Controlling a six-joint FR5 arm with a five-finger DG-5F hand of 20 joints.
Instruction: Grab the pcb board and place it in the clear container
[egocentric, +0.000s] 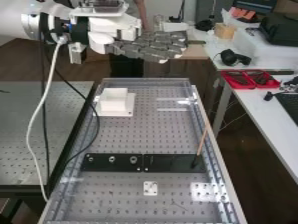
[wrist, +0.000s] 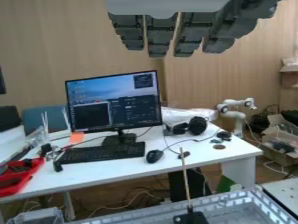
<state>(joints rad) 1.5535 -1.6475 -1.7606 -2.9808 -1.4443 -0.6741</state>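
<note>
Fingers (egocentric: 156, 46) straight, white block (egocentric: 114, 100) on bench (egocentric: 123, 137) in high view, perhaps a second arm (wrist: 234, 114) in wrist view

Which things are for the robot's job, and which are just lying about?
For the job:
the robot's hand
the pcb board and clear container, though I can't tell which things those are

Probably just lying about:
headphones
mouse
keyboard
monitor
</note>
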